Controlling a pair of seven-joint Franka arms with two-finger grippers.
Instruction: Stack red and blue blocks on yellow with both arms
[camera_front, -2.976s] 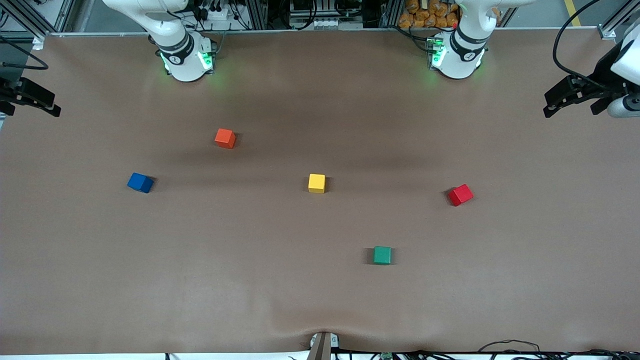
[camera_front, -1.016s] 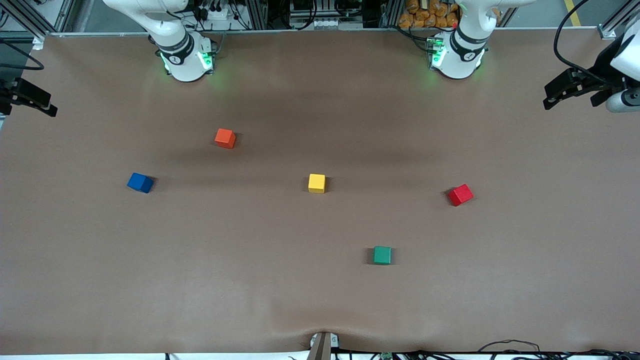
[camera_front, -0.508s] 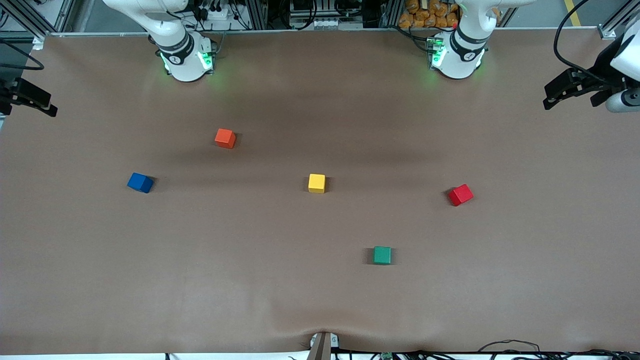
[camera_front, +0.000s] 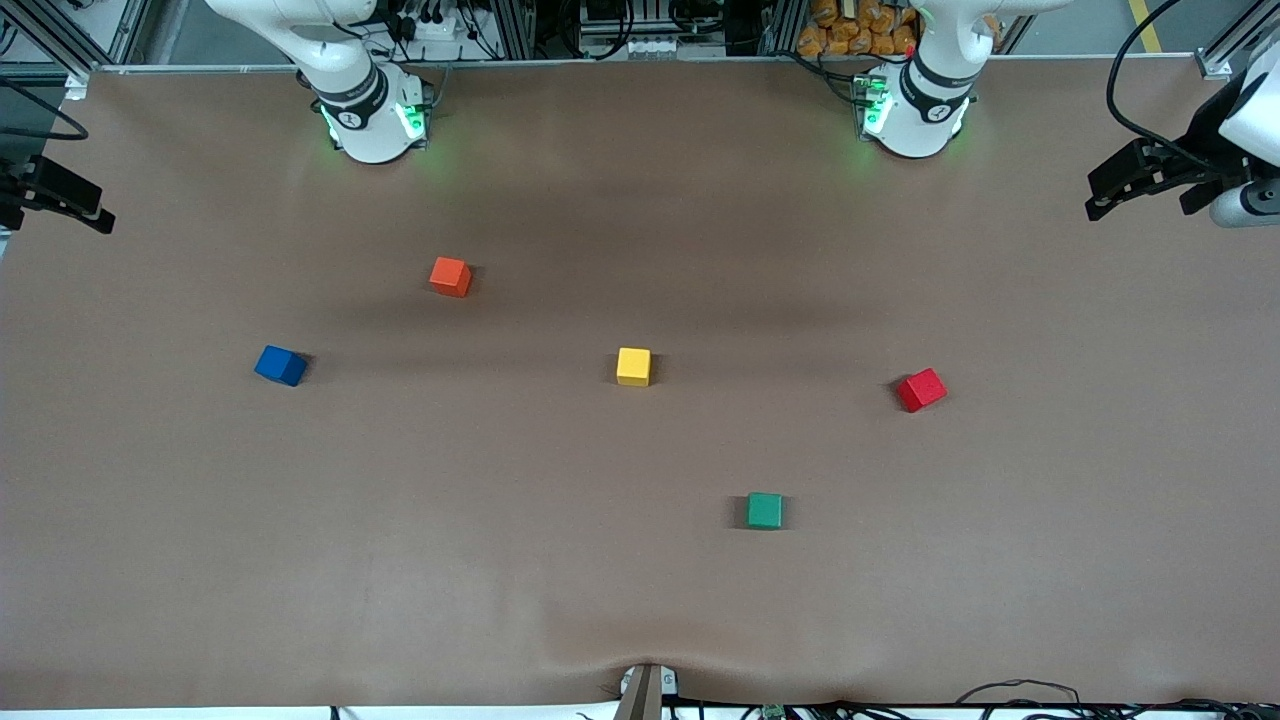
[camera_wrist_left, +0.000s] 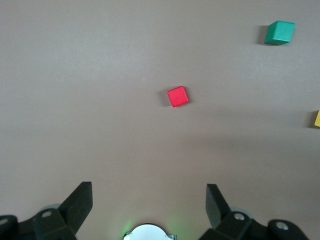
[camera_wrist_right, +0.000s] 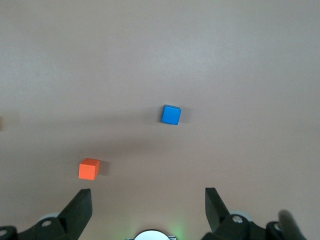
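Both arms are white with black joint bands. The left arm's base (camera_front: 912, 110) and the right arm's base (camera_front: 372, 115) each show green lights. Both grippers, left gripper (camera_wrist_left: 148, 200) and right gripper (camera_wrist_right: 148, 202), have dark, wedge-shaped fingers; black cable trails at the left wrist.

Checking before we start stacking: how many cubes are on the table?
5: orange-red cube nearest the bases; blue cube, yellow cube, red cube across the middle; green cube nearest the camera.

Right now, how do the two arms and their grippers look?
Both arms are white with black bands and green lights glowing at their bases. The left gripper and the right gripper are dark, with black wedge-shaped jaws. A black cable loops above the left gripper.
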